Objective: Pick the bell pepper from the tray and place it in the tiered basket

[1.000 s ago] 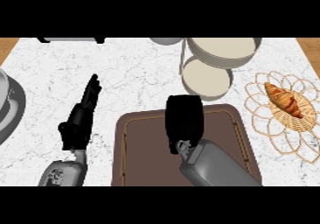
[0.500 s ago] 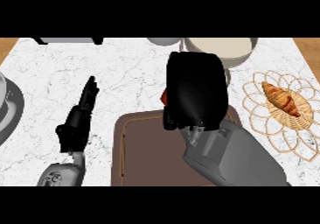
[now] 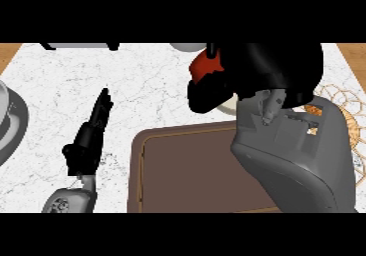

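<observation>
head view of a white marbled counter [image 3: 156,85]. the right hand [image 3: 252,70], large and close under the camera, is curled round the red bell pepper [image 3: 206,67]; only a patch of the pepper shows at the hand's left edge, the rest is hidden by the black fingers. hand and pepper are raised above the far edge of the brown tray [image 3: 186,170], whose visible surface is bare, and they cover most of a pale round dish [image 3: 229,106] behind the tray. the grey right forearm [image 3: 297,160] crosses the tray's right side. the left hand [image 3: 90,132] lies to the left of the tray, fingers straight and together, holding nothing. a wicker basket [image 3: 337,105] shows partly behind the right forearm at the right. a grey round rim [image 3: 9,130] shows at the left edge.
</observation>
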`<state>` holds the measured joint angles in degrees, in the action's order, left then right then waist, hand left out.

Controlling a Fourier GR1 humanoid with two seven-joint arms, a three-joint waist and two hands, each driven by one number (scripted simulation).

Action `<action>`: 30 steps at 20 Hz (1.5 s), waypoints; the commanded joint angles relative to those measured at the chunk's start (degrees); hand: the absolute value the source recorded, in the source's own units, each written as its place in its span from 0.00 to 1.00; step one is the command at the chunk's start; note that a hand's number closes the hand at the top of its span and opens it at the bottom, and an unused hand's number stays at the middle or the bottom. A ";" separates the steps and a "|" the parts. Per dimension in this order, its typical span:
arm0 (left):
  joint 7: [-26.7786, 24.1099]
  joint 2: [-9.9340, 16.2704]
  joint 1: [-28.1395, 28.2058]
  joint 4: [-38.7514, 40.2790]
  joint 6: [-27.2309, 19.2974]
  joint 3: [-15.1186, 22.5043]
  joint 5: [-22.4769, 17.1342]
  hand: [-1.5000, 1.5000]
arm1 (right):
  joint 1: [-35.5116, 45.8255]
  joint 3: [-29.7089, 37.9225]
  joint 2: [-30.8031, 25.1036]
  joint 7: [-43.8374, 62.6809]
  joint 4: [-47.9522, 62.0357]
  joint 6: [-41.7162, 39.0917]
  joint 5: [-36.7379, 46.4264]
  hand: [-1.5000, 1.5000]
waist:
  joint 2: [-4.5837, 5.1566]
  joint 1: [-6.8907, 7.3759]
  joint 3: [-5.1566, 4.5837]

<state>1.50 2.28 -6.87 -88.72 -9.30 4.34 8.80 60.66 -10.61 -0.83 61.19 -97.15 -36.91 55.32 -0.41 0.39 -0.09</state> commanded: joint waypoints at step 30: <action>0.65 -0.65 -1.82 0.55 -0.53 -0.23 1.53 0.50 | 4.37 22.44 -5.21 -13.70 35.83 27.28 2.88 0.00 | 0.66 0.24 0.10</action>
<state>2.54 1.80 -8.52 -89.08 -9.46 4.02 9.72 66.78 8.42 -6.63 49.69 -62.67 -15.33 60.79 0.24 0.71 0.01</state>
